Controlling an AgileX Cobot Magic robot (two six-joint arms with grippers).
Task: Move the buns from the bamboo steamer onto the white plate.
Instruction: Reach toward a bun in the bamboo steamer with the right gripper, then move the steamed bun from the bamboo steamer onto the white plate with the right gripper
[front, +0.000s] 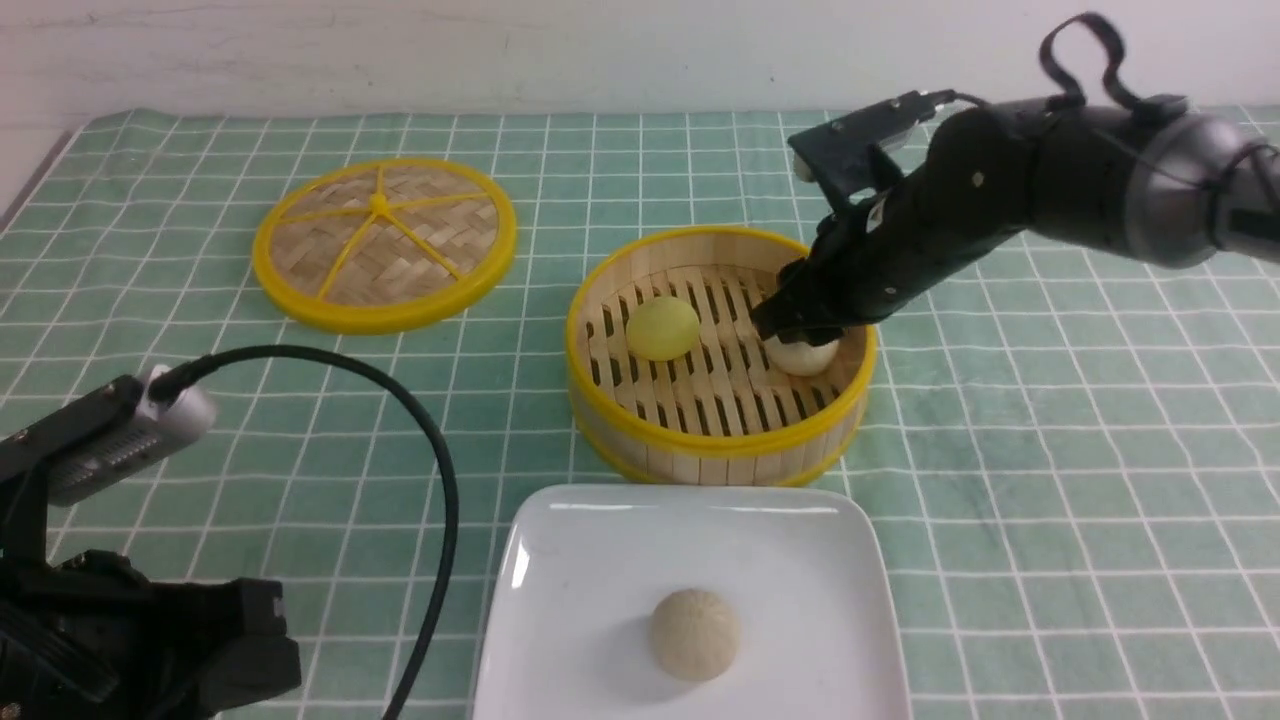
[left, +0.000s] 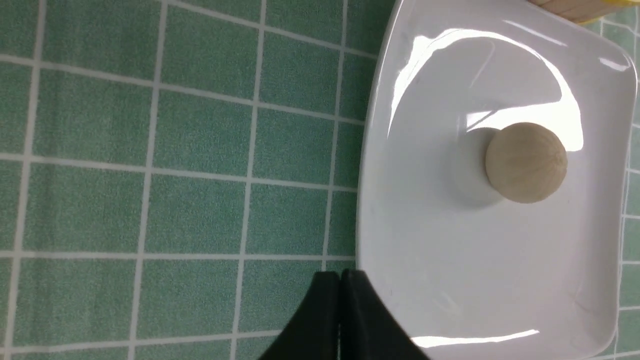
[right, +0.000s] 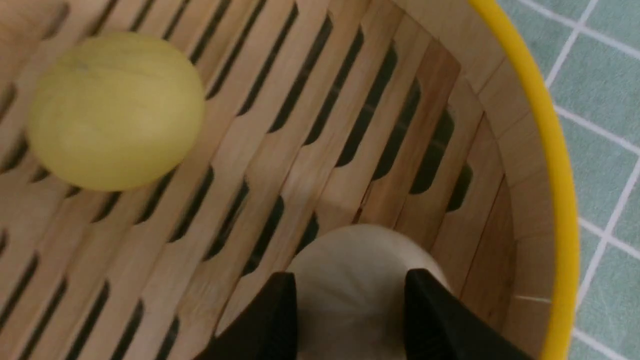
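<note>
The bamboo steamer (front: 700, 455) stands mid-table with two buns on its slatted floor. The pale yellow bun (front: 662, 328) (right: 116, 111) lies free on its left side. The cream-white bun (front: 802, 357) (right: 350, 280) sits by the right wall, and my right gripper (front: 795, 325) (right: 350, 300) reaches down into the basket and is part open around it, one black finger on each side. A beige bun (front: 694, 620) (left: 526, 163) rests on the white plate (front: 600, 540) (left: 425, 260). My left gripper (left: 340, 274) is shut and empty, beside the plate's edge.
The flat woven steamer lid (front: 385, 243) lies at the back left. A black cable (front: 440, 480) loops from the left arm's camera over the green checked cloth (front: 1050, 480). The steamer wall (right: 500, 240) is close beside my right fingers.
</note>
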